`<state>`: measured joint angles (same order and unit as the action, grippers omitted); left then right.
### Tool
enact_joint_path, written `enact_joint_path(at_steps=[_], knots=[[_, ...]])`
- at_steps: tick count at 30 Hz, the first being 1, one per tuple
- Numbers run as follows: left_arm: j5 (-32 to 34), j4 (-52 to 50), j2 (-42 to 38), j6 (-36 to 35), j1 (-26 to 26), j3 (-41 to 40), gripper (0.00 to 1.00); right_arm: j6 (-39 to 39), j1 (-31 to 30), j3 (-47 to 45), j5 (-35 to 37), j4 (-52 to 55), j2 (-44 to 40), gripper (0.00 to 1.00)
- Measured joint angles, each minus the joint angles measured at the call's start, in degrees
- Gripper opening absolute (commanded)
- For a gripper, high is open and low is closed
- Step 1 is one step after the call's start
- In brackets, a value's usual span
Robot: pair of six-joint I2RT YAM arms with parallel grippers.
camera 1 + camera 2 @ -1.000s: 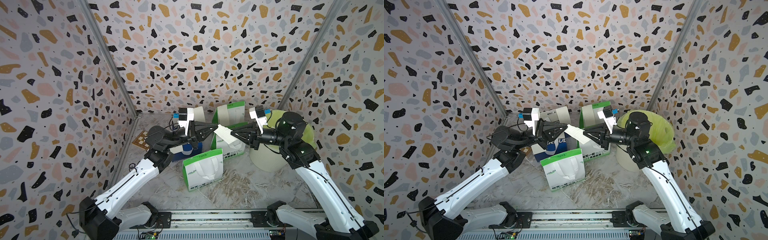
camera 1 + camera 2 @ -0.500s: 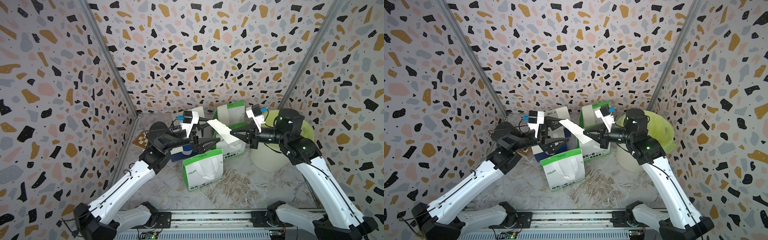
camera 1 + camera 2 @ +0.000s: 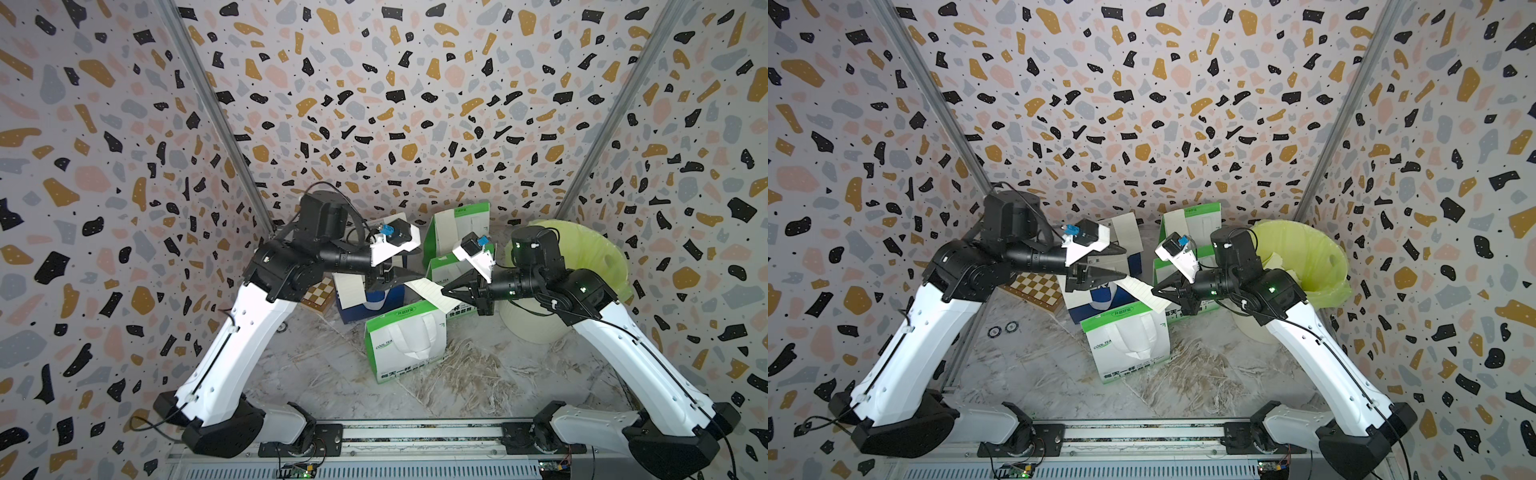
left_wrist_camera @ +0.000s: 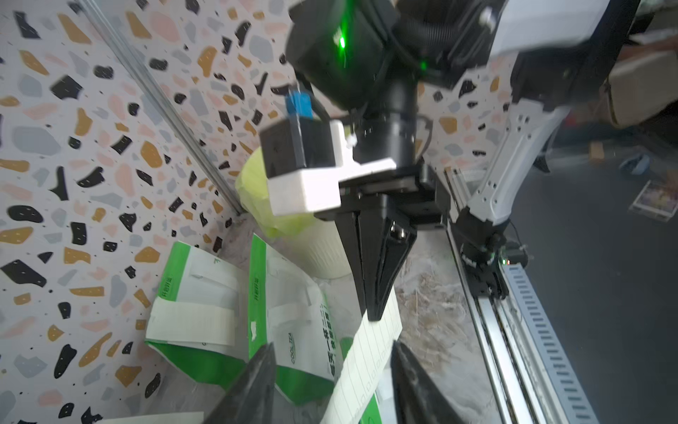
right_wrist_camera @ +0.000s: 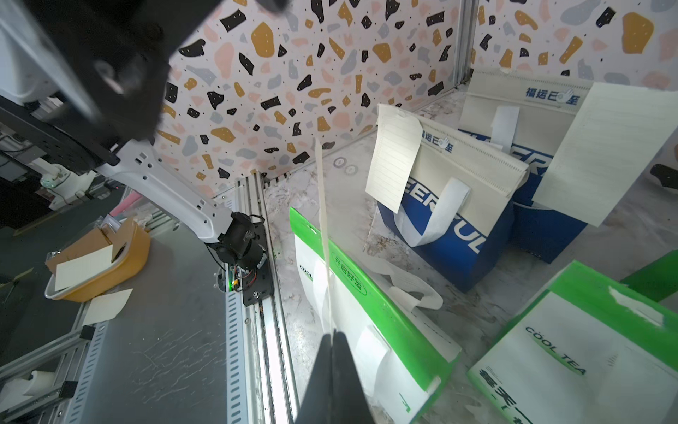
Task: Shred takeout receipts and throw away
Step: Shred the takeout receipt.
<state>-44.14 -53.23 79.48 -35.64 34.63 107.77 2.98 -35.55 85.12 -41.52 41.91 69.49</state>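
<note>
Being closed on again by the left gripper (image 4: 332,345), whose jaws are now half parted around its free end, the ruled receipt (image 4: 367,352) is pinched only in the closed right gripper (image 5: 333,332).

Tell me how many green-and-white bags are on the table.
3. The front bag stands nearest the rail; the middle bag is behind it beside the bin; the back bag stands near the rear wall. None seems hidden.

Tabletop (image 3: 324,374) centre: front bag (image 3: 405,345). Behind it to the left, left pair of bags (image 3: 353,309); to the right, right pair of bags (image 3: 457,224). Checkerboard (image 3: 318,293) just left of the left pair. Bin (image 3: 523,324) at right rear. Receipt (image 3: 430,293) aloft over the front bag's rear edge.
</note>
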Motion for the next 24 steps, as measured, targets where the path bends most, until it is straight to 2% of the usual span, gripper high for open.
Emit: enact_joint_path(at_steps=[3, 8, 24], knots=[[1.3, -3.7, 1.3, -2.0, 2.6, -1.9, 0.59, 0.7, -1.0, 1.2, 1.1, 1.1, 0.6, 0.00], [2.1, -4.5, 1.1, -2.6, 5.1, -3.8, 0.55, 1.2, -2.1, 2.2, 1.6, 1.9, 0.7, 0.00], [5.5, -0.2, -0.7, -0.8, 4.7, -8.2, 0.44, 2.3, -2.9, 4.2, 2.3, 4.5, 0.7, 0.00]])
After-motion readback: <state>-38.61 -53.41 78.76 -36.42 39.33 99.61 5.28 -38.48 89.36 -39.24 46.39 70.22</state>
